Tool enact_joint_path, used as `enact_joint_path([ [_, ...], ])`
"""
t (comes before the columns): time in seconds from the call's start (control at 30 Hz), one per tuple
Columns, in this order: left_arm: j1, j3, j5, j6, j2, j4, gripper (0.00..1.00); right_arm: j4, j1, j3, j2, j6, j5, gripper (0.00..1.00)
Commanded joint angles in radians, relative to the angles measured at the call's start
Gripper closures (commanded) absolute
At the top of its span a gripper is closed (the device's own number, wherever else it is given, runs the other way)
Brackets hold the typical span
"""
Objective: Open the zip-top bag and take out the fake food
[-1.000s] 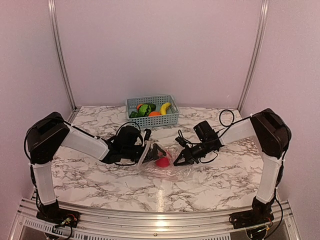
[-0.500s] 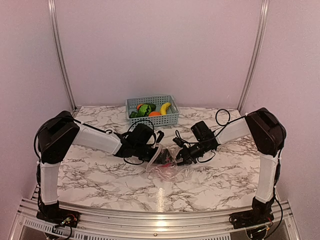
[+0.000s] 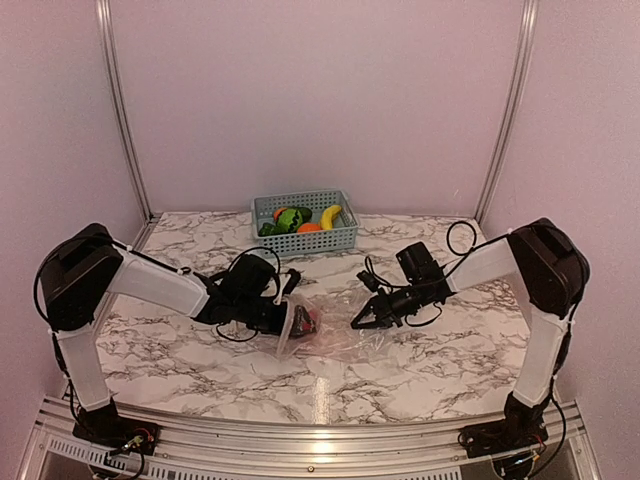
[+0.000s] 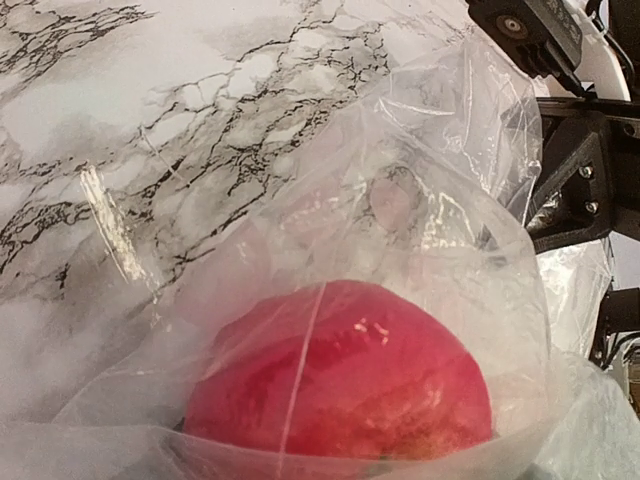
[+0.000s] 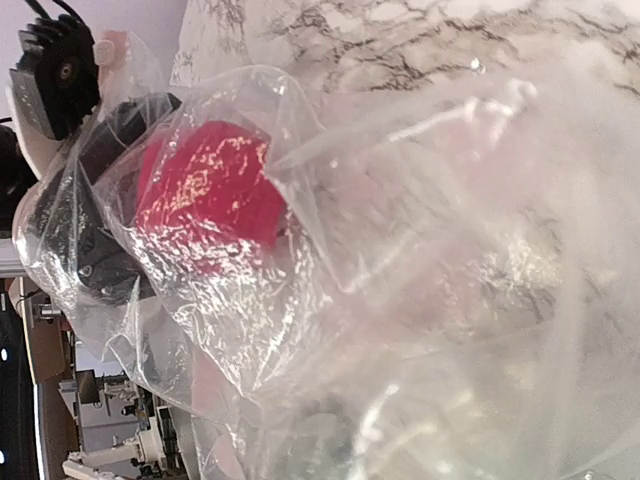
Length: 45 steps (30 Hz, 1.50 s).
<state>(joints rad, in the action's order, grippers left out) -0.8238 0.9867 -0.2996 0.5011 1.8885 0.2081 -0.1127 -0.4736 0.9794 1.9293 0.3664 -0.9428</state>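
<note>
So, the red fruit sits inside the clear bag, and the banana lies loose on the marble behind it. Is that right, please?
Not quite. The banana is not loose on the marble: the top external view shows it inside the light blue basket at the back. The rest holds: the red fruit sits inside the clear bag.

The white marble-patterned table (image 3: 450, 365) carries 2 things: a blue basket (image 3: 340, 240) at the back and a clear bag (image 3: 345, 342) mid-table.
</note>
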Motion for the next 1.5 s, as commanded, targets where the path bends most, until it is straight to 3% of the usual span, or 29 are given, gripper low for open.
enact_joint_path([
  [0.0, 0.046, -0.113, -0.043, 0.019, -0.087, 0.042, 0.32, 0.041, 0.057, -0.049, -0.063, 0.037, 0.101, 1.00],
  [0.27, 0.089, -0.282, -0.081, 0.045, -0.208, 0.175, 0.31, 0.057, 0.079, -0.080, -0.104, 0.047, 0.150, 1.00],
  [0.4, 0.095, -0.286, -0.071, 0.024, -0.214, 0.153, 0.30, 0.062, 0.079, -0.082, -0.097, 0.051, 0.151, 1.00],
  [0.67, 0.054, -0.122, 0.028, -0.110, -0.121, -0.089, 0.32, 0.052, 0.079, -0.073, -0.080, 0.040, 0.129, 1.00],
  [0.87, 0.039, -0.002, 0.123, -0.156, -0.041, -0.258, 0.27, 0.049, 0.077, -0.069, -0.064, 0.036, 0.112, 1.00],
  [1.07, 0.030, 0.089, 0.139, -0.138, 0.041, -0.317, 0.25, 0.049, 0.056, -0.053, -0.040, 0.031, 0.096, 1.00],
  [1.2, 0.028, 0.125, 0.123, -0.129, 0.071, -0.341, 0.17, 0.043, 0.047, -0.045, -0.035, 0.029, 0.096, 1.00],
  [1.47, 0.063, 0.062, 0.056, -0.066, 0.033, -0.248, 0.11, 0.022, 0.047, -0.047, -0.041, 0.010, 0.102, 1.00],
])
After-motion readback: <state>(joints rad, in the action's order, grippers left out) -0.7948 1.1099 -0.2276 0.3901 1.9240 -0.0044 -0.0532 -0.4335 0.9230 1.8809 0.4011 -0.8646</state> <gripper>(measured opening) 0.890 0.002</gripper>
